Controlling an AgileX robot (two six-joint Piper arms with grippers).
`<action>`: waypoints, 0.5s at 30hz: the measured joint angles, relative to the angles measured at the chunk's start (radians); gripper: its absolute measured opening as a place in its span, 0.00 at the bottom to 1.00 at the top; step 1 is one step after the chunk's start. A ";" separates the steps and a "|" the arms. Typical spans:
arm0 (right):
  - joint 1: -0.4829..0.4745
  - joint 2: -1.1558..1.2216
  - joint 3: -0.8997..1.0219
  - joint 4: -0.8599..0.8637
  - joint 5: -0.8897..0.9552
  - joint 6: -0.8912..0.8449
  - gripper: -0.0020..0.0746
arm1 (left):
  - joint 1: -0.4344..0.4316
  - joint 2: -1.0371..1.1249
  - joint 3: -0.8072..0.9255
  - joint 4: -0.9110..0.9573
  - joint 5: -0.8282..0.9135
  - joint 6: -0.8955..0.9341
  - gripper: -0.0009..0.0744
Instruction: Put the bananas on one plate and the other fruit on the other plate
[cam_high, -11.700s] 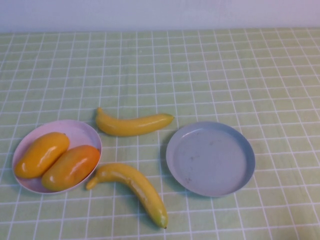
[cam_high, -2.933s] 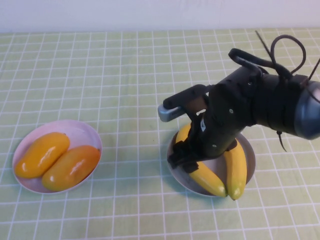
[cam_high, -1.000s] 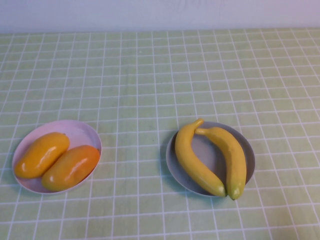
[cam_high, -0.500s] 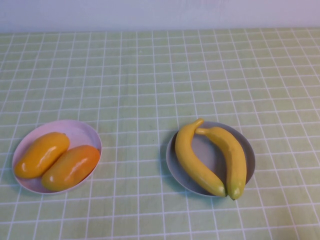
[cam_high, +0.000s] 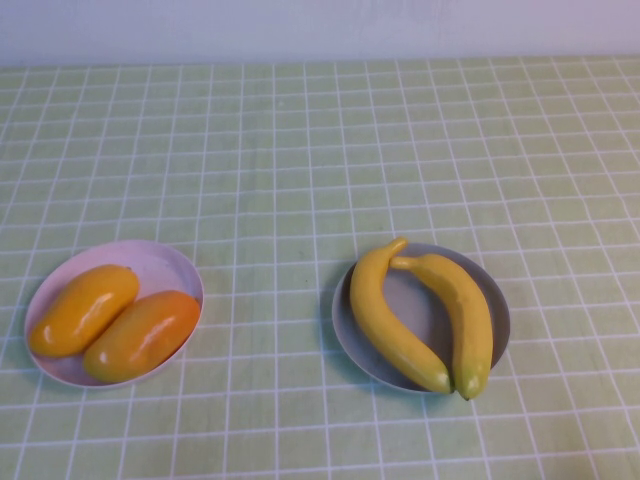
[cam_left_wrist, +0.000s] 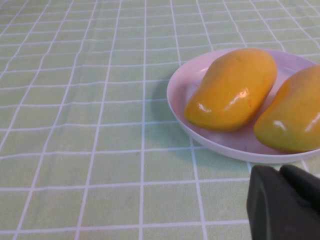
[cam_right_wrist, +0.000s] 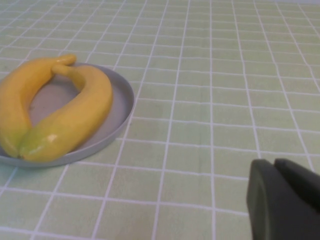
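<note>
High view: two bananas (cam_high: 420, 315) on the grey-blue plate (cam_high: 495, 310), two mango-like fruits (cam_high: 115, 320) on the pink plate (cam_high: 165, 262). Left claw (cam_left_wrist: 285, 202) and right claw (cam_right_wrist: 285, 197) sit low over the worktop (cam_high: 300, 150); both shut.

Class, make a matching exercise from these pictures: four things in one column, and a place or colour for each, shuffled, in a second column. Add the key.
1. bananas
2. mango-like fruits
3. left gripper
4. right gripper

a. beside the pink plate, off it
b. on the grey-blue plate
c. on the pink plate
d. over bare cloth, away from the grey-blue plate

Pairs: 1-b, 2-c, 3-a, 4-d
</note>
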 joint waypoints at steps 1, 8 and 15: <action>0.000 0.000 0.000 0.004 0.002 -0.001 0.01 | 0.000 0.000 0.000 0.000 0.000 0.000 0.01; 0.000 0.000 0.000 0.020 0.002 -0.003 0.01 | 0.000 0.000 0.000 0.000 0.000 0.000 0.01; 0.000 0.000 0.000 0.020 0.002 -0.005 0.01 | 0.000 0.000 0.000 0.000 0.002 0.000 0.01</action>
